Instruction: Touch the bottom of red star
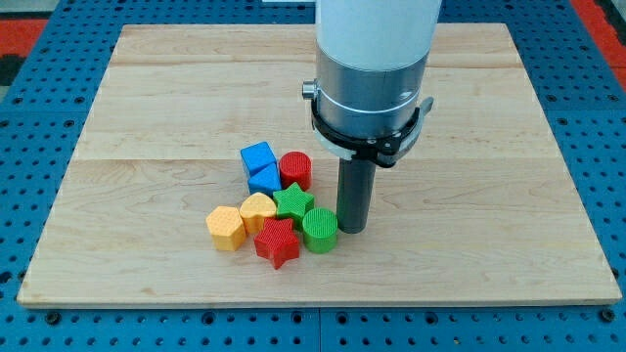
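Note:
The red star point(278, 242) lies at the bottom of a tight cluster of blocks left of the board's middle. My tip point(351, 229) rests on the board just right of the green cylinder point(320, 230), up and to the right of the red star and apart from it. The green star point(293, 203) sits above the red star. The yellow heart-like block point(258, 210) and the orange hexagon-like block point(226, 227) are to its left.
A red cylinder point(295, 170) and two blue blocks point(260, 164) lie at the cluster's top. The wooden board point(147, 98) sits on a blue pegboard. The arm's wide white and grey body hangs over the board's top middle.

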Robot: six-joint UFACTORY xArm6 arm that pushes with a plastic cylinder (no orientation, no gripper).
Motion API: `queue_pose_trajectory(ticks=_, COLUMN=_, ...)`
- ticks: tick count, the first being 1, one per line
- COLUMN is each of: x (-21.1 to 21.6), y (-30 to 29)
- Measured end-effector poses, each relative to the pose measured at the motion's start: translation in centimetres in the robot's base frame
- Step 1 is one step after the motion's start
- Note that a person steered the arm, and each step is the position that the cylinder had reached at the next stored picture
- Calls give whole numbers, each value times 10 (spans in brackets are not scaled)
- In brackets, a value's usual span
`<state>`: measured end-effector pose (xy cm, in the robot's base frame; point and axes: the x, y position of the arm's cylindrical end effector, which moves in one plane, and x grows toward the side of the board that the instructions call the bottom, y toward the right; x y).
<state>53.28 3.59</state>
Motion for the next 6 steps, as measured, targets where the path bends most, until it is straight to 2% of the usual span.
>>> queue_pose_trajectory(ticks=2, x=5, y=9)
queue_pose_trajectory(ticks=3, x=28, y=26)
queue_pose_trajectory(ticks=4, x=75, y=9)
queue_pose_trajectory(ticks=5, x=78, y=-37)
queue_pose_trajectory(ticks=6, x=72, y=-51)
